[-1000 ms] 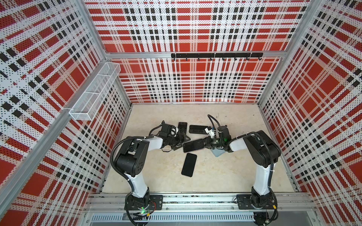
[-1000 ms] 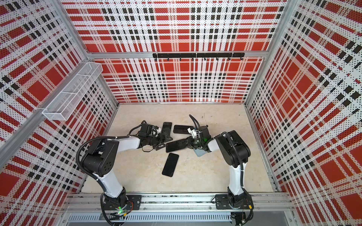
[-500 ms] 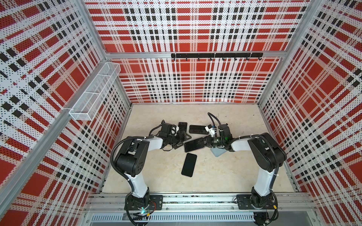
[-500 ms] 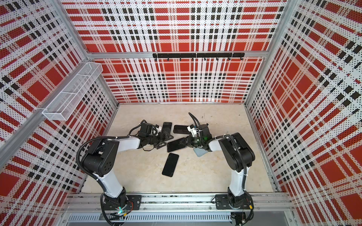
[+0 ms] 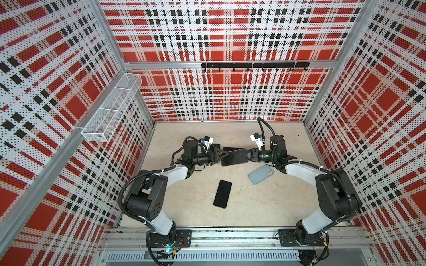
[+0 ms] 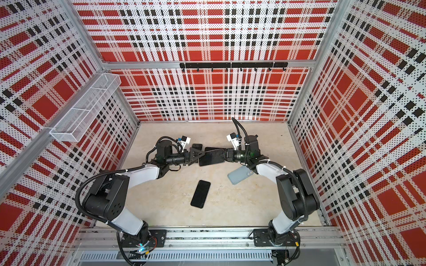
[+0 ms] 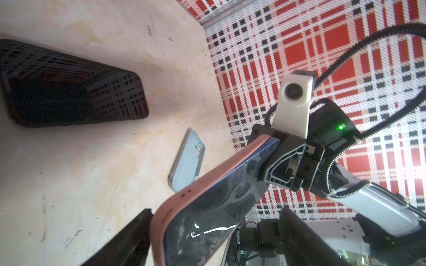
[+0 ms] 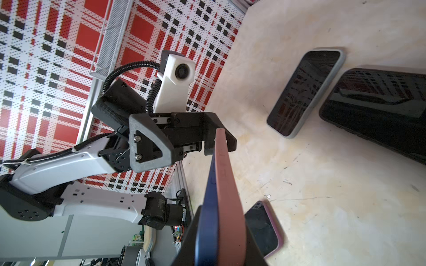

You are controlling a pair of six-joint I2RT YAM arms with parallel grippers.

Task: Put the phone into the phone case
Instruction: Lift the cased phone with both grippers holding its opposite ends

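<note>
**Item:** phone (image 7: 207, 218) backed by pink phone case (image 8: 227, 184), held clear above the tabletop (image 5: 253, 207) mid-cell; how fully it is seated cannot be told.

**Room:** bare tabletop at front and right rear; walls well apart.

**Loose stock:**
- black phone (image 5: 222, 194), front-centre
- pale blue case (image 5: 261, 174), beside the right arm
- grey-cased phone (image 8: 306, 92) and dark phone (image 8: 380, 110), behind

**Right pincer** (image 5: 249, 154): clamped on one short end, phone and case together.

**Left pincer** (image 5: 221, 159): jaws spread, straddling the opposite end, one finger at the case rim.

**Pose:** forearms low, wrists facing each other.

**Change:** right elbow has swung outward; blue case now uncovered; held phone sits farther back.
</note>
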